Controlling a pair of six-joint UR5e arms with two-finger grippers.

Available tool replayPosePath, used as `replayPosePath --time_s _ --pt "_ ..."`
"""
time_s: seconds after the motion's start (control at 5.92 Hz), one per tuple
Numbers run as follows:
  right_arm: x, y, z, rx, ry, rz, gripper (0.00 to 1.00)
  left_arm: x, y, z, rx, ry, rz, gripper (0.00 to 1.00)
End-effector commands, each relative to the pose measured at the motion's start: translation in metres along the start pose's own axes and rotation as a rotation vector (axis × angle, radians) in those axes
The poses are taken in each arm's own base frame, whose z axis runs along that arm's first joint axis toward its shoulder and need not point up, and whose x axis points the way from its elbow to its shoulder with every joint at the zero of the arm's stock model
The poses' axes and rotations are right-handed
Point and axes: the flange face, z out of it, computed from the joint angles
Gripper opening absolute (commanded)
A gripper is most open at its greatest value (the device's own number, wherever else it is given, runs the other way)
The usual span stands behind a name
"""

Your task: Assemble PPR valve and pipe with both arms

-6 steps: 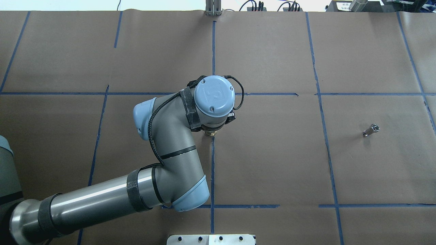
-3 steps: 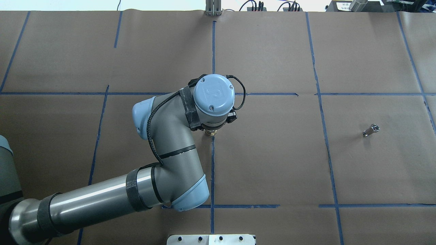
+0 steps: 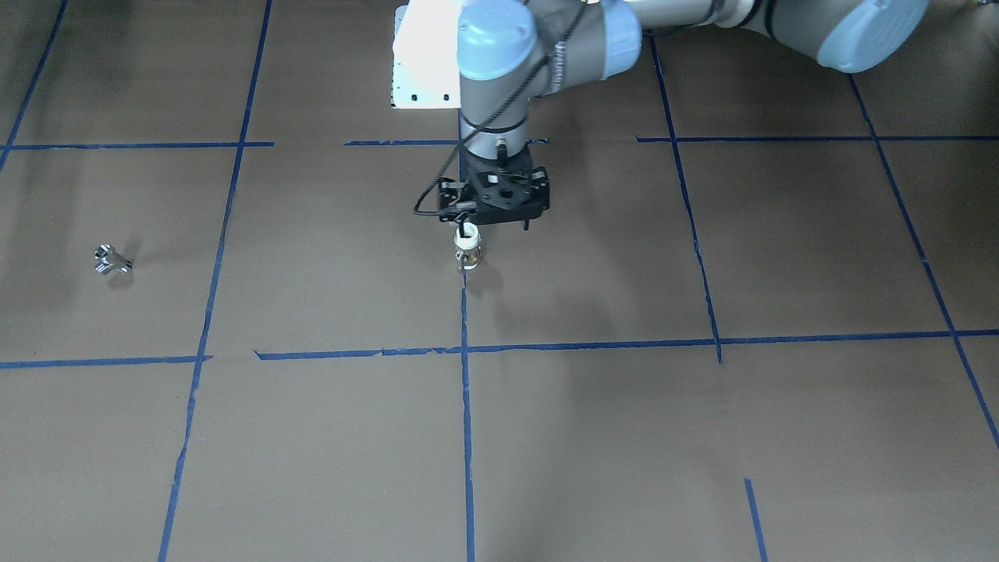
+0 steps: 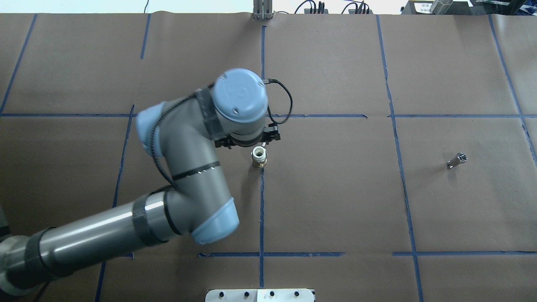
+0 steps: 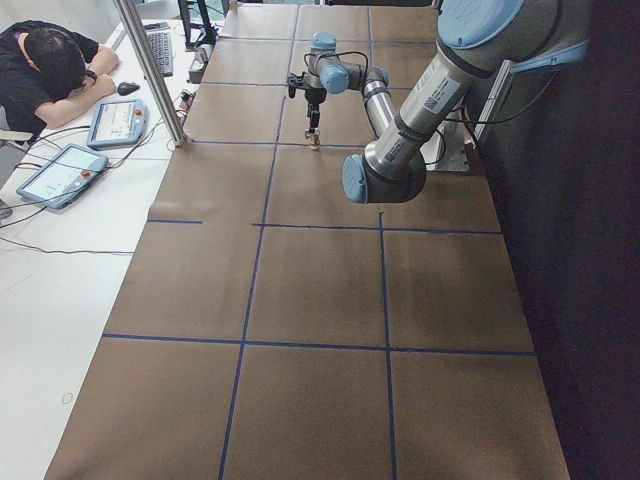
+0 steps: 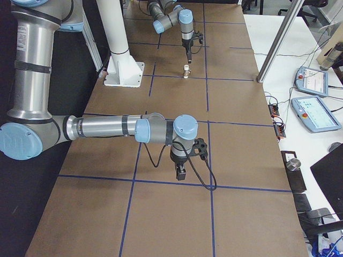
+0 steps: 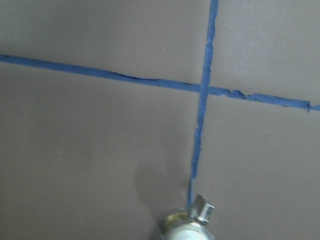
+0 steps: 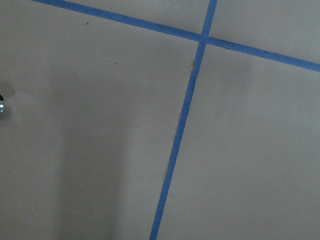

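Observation:
The pipe (image 4: 259, 157) stands upright on the brown paper at the table's middle, white ring up and brass end down; it also shows in the front view (image 3: 467, 253) and at the bottom of the left wrist view (image 7: 187, 227). My left gripper (image 3: 497, 228) hangs just above it and looks open. One finger (image 3: 466, 229) is over the pipe's white top, and nothing is held. The valve (image 4: 457, 160) lies alone far to my right (image 3: 113, 260). My right gripper (image 6: 180, 174) hovers over bare paper. I cannot tell whether it is open or shut.
A white mounting plate (image 4: 260, 295) sits at the robot's edge of the table. Blue tape lines grid the paper. A metal post (image 5: 150, 70), an operator (image 5: 50, 70) and teach pendants (image 6: 313, 112) are beyond the table's far side.
My left wrist has risen and shifted left and away from the robot, uncovering the pipe's white top. The pipe and the valve have not moved.

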Motion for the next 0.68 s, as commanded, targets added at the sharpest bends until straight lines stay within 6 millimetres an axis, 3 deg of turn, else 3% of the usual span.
replayPosePath --time_s 0.0,0.51 --pt "-0.002 -0.004 -0.003 0.007 0.003 -0.006 1.00 -0.123 -0.042 -0.025 -0.041 0.004 0.154 1.00" --pt "-0.017 -0.026 -0.015 0.032 0.009 -0.053 1.00 -0.402 -0.111 -0.061 -0.085 -0.110 0.377 1.00"
